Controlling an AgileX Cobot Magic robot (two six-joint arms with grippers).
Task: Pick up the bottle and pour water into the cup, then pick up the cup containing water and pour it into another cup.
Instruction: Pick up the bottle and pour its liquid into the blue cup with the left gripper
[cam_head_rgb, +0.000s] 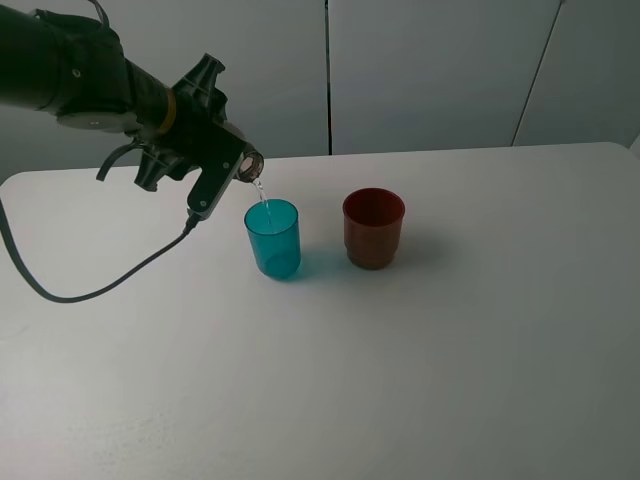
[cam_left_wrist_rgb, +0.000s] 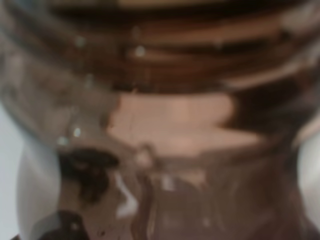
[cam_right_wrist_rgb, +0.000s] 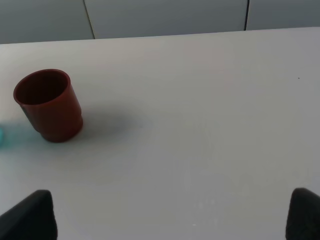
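bottle (cam_head_rgb: 249, 164) is tipped mouth-down in the left claw (cam_head_rgb: 222, 160), which is clamped tight on it, and a thin stream of water (cam_head_rgb: 262, 195) drops into the teal cup (cam_head_rgb: 273, 240) just below. red cup (cam_head_rgb: 373, 230) stands upright beside the teal one on the white surface (cam_head_rgb: 450, 350), not touching it. right claw (cam_right_wrist_rgb: 170, 215) hangs over the surface, its 2 fingers (cam_right_wrist_rgb: 30, 215) wide apart, holding nothing.
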